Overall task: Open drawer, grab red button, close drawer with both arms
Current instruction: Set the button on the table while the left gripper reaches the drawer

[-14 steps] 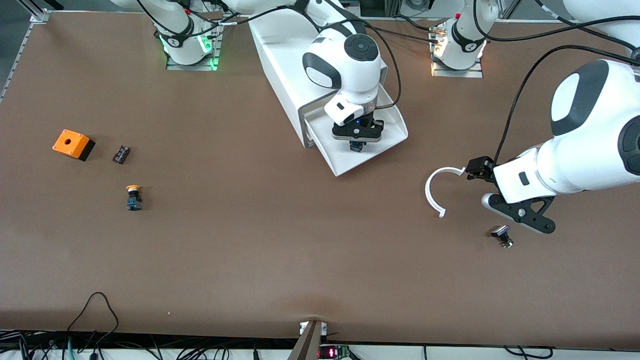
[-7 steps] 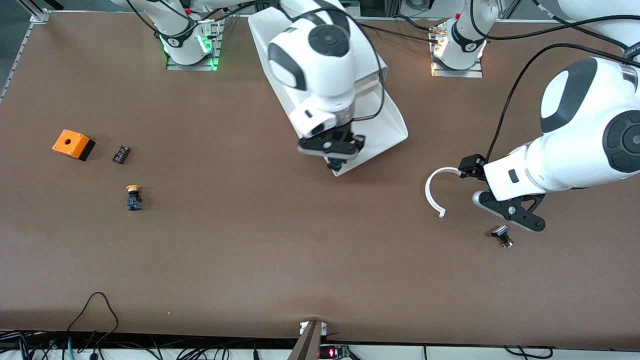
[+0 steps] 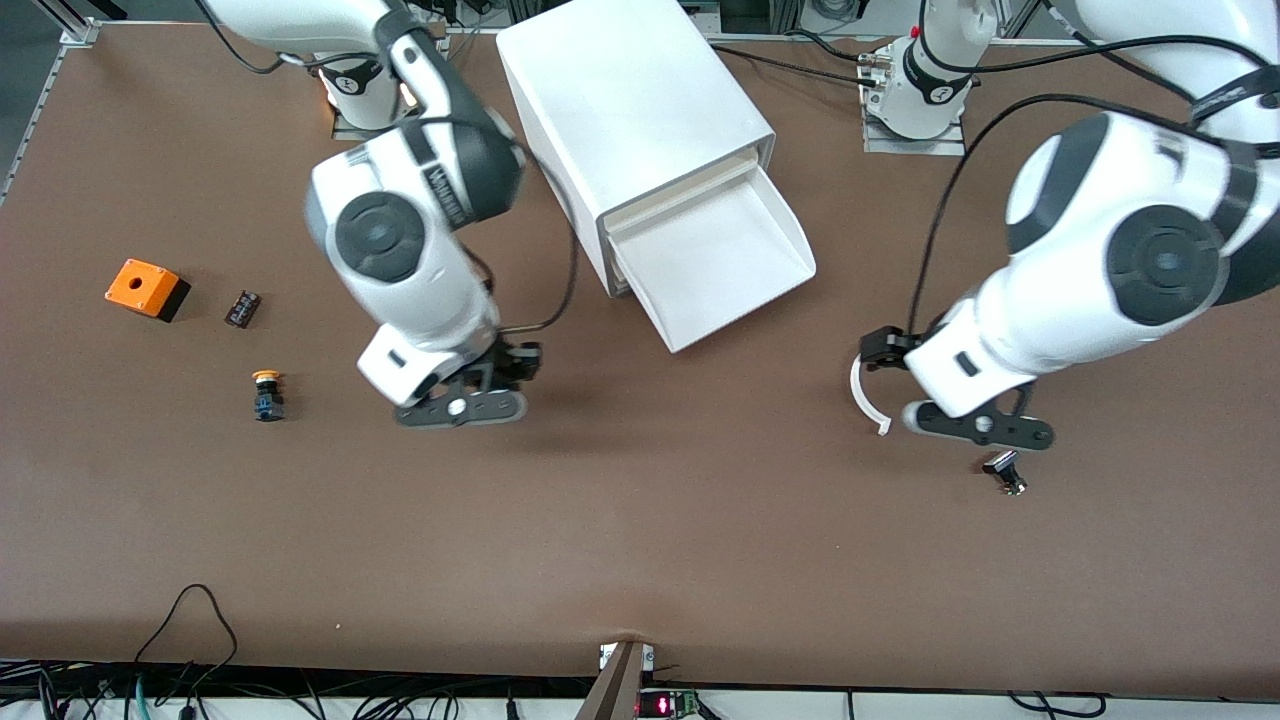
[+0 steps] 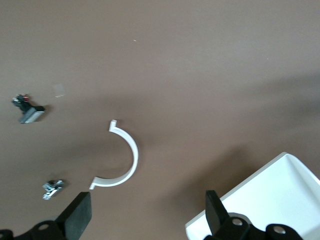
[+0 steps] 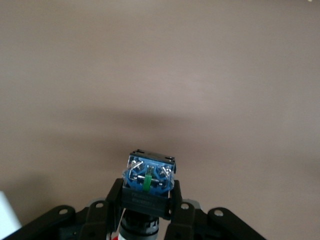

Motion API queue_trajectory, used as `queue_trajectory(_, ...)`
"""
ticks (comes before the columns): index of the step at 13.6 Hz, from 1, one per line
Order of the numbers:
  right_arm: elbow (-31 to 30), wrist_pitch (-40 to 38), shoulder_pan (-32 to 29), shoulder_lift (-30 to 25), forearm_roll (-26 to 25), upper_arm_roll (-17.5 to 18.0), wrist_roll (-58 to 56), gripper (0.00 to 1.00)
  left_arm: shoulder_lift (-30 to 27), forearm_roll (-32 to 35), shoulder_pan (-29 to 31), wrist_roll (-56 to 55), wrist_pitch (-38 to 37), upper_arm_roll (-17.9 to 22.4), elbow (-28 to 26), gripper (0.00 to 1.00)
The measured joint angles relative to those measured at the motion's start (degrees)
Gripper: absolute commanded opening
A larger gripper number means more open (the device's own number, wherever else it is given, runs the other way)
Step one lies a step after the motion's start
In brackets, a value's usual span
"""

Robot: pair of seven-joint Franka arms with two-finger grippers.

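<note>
The button (image 5: 148,187) is held clamped between the fingers of the right gripper (image 3: 470,395), its blue body seen end-on in the right wrist view, above bare tabletop (image 3: 640,520). This gripper is placed over the tabletop's middle region toward the right arm's end, well apart from the cabinet (image 3: 630,110) that stands at the edge where the arm bases are mounted. The drawer (image 3: 715,260) is seen pulled out of the cabinet, with its white tray bare.

The left gripper (image 4: 145,220) is held with its fingers spread apart and nothing between them, over the tabletop toward the left arm's end. A white curved piece (image 3: 862,395) is found on the tabletop just beside it, and a small black-and-silver part (image 3: 1003,470) lies nearer the front camera's edge.

Toward the right arm's end of the tabletop, an orange box (image 3: 145,288), a small dark block (image 3: 243,308) and a yellow-capped button (image 3: 266,394) are laid out.
</note>
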Motion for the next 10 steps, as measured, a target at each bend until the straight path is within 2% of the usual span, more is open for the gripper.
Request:
queue_trajectory(2,-5.59,2.05,-3.67,-2.21,0.10,-0.04,-7.17,0.00,0.64,0.02,-0.38,-1.87,2.81,0.04,-2.62,1.00)
queue_trajectory(6,-21.71,15.94,-10.68,-6.61,0.12,-0.25,-20.53,0.00,0.63,0.03,-0.02,-10.50,11.04,0.07,-10.69,1.00)
queue_trajectory(10,-35.01,30.28,-17.05,-8.06,0.12,-0.69,-27.12,0.00,-2.24,0.05,-0.91,-20.86,28.13,-1.75,-25.31,1.00)
